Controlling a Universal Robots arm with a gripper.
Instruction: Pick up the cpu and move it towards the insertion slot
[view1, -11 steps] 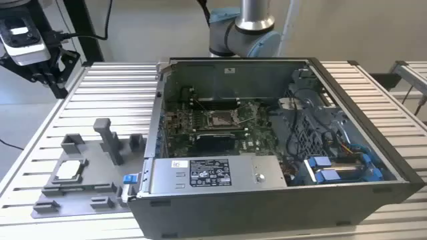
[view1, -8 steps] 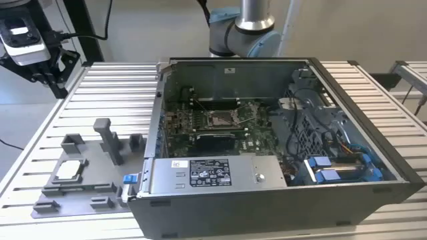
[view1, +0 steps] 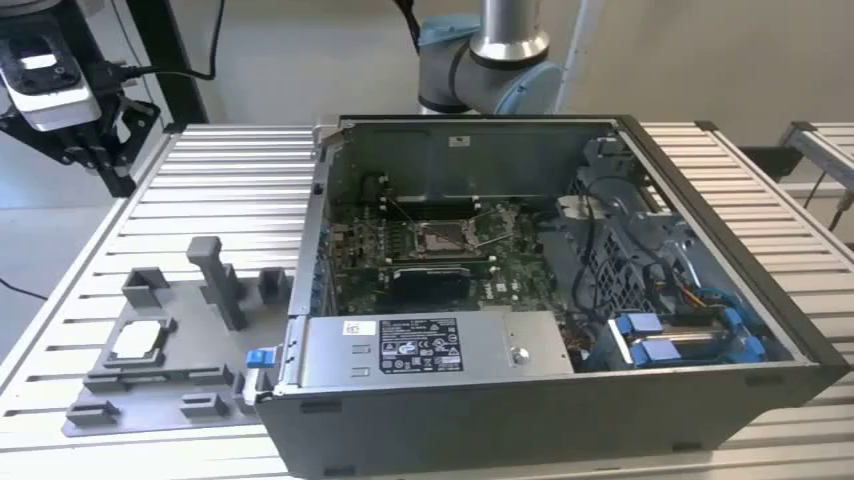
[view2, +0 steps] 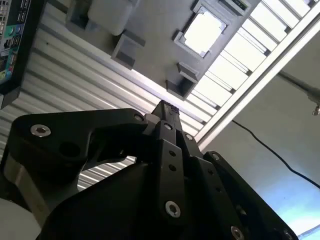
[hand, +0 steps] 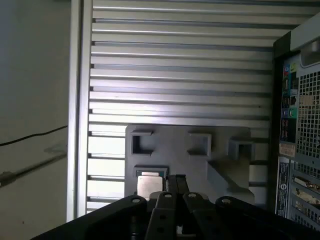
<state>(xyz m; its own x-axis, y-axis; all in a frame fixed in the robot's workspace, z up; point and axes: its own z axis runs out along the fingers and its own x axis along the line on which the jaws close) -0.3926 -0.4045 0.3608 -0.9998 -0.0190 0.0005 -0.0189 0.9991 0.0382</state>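
Note:
The cpu (view1: 139, 341), a small silvery square, lies in a frame on the grey fixture plate (view1: 167, 392) at the exterior view's left, on the ribbed table. It is bright in the second wrist view (view2: 202, 32), and the first wrist view catches it (hand: 149, 184) just past the fingertips. My gripper (view1: 96, 160) hangs high above the table's left side, not far from the cpu, with its black fingers together and nothing between them (view2: 163, 106) (hand: 176, 179). The insertion slot (view1: 441, 236) sits on the green board inside the open computer case (view1: 534, 410).
Grey upright blocks (view1: 220, 280) stand on the fixture plate beside the cpu. The case's wall (hand: 300, 125) rises next to the fixture. A black recess (view1: 430, 285) lies just in front of the slot. Blue-tabbed cables (view1: 667, 335) fill the case's right side. A cable (hand: 30, 137) runs along the floor.

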